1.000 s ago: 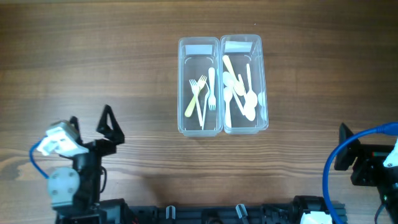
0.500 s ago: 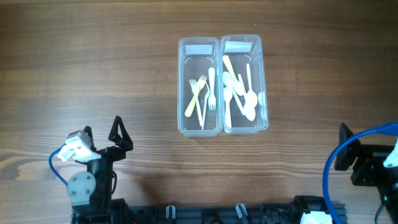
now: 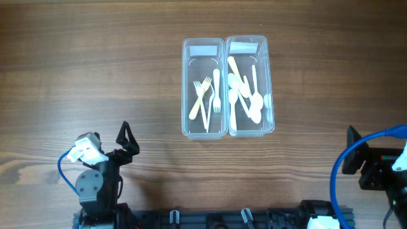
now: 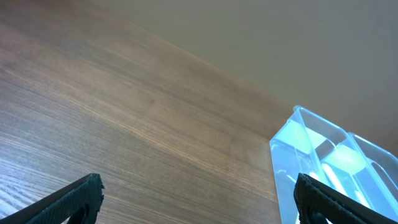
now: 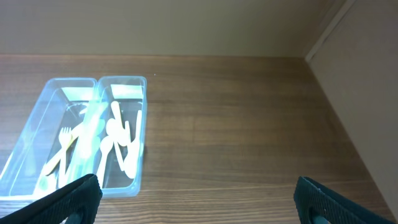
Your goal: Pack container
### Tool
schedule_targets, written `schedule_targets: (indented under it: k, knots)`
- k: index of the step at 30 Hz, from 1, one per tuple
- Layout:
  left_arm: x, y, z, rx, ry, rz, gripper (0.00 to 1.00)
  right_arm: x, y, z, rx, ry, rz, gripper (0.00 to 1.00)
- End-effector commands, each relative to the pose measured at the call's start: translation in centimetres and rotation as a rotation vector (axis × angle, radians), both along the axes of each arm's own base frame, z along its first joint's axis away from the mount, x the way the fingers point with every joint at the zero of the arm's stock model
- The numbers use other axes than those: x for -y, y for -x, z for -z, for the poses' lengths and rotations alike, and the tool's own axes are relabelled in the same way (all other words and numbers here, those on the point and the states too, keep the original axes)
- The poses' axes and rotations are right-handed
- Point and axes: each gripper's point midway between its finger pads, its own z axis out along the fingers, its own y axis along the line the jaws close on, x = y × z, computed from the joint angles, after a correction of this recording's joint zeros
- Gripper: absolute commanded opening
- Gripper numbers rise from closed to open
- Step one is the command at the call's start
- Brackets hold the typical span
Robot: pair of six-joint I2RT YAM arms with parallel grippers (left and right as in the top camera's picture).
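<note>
Two clear plastic containers stand side by side at the table's middle back. The left container [image 3: 203, 63] holds pale forks [image 3: 205, 98]; the right container [image 3: 247, 46] holds white spoons. My left gripper [image 3: 108, 141] sits low at the near left, far from both, open and empty; its wrist view shows wide-apart fingertips [image 4: 84, 190] and a container corner [image 4: 311, 146] ahead right. My right gripper [image 3: 353, 152] rests at the near right edge, open and empty [image 5: 198, 193], with the containers [image 5: 122, 79] ahead left.
A beige wall [image 5: 367, 81] borders the table on the right and along the back. A blue cable [image 3: 336, 175] loops by the right arm. The arms' dark base rail [image 3: 222, 219] runs along the near edge.
My left arm has swung right and drawn back toward the near edge, still open. The right arm and the containers have not moved.
</note>
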Motion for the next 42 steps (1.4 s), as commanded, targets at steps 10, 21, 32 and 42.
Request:
schedule_targets:
  k: [10, 21, 32, 42]
  knots:
    - [-0.1, 0.0, 0.0, 0.012, 0.009, -0.007, 1.00, 0.3, -0.2, 0.1, -0.007, 0.014, 0.012, 1.00]
    - [-0.1, 0.0, 0.0, 0.011, 0.009, -0.007, 1.00, 0.3, -0.2, 0.1, -0.007, 0.014, 0.012, 1.00]
    - [-0.1, 0.0, 0.0, 0.011, 0.009, -0.007, 1.00, 0.3, -0.2, 0.1, -0.007, 0.014, 0.012, 1.00]
    - [-0.1, 0.0, 0.0, 0.011, 0.009, -0.007, 1.00, -1.2, -5.6, 3.8, -0.139, -0.073, -0.060, 1.00]
